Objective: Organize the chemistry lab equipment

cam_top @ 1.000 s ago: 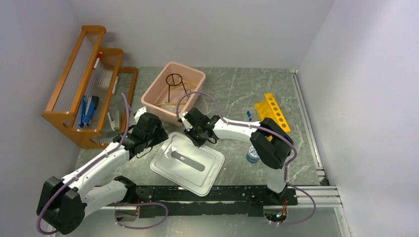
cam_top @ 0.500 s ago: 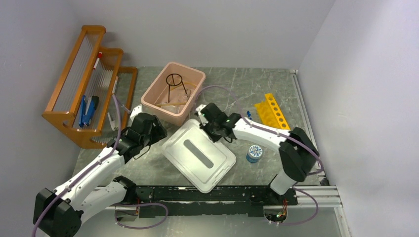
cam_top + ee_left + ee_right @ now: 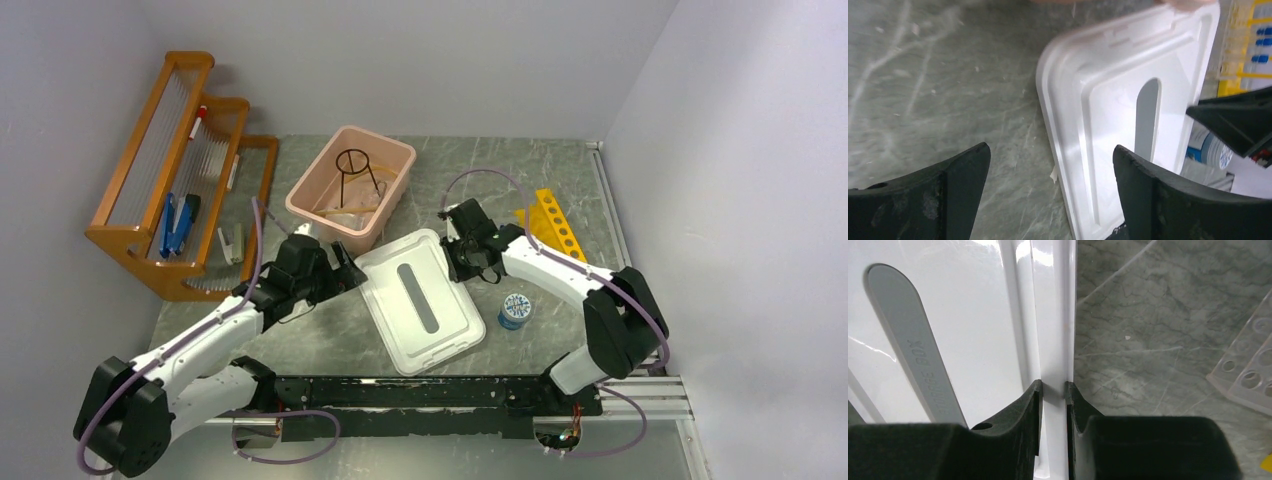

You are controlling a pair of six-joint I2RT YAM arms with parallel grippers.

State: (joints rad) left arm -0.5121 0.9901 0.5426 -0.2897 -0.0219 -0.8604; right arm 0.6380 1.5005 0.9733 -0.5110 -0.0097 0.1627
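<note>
Far left, against the wall: orange wooden rack, nothing to do there. Next along, left gripper, spread to the full and holding nothing. From its own camera, fingers either side of the far-left corner of the white lid, apparently clear of it. Just behind, pink tub with the black wire tripod ring standing upright inside, so part of the equipment already stowed. Probably light and stiff, with legs apt to snag; best taken by the ring itself if moved at all.

Centre: white lid, on or just over the table in front of the tub; cannot tell which. Judged thin, glossy, light and a little flexible. Likely to slip or sag if taken at a corner, so better gripped on the raised rim midway along a side. Just there, on the right-hand rim: right gripper, pinched down on that rim, pads tight against both faces in the wrist view.

Further right, near the lid's front corner: small blue-and-white round piece, loose on the table. Liable to roll if tipped; to be taken across its sides. Beyond the right arm: yellow tube rack, well apart from the tub, not yet put away. Looks like rigid, light, holed plastic; to be taken across a long edge, not through the holes.
</note>
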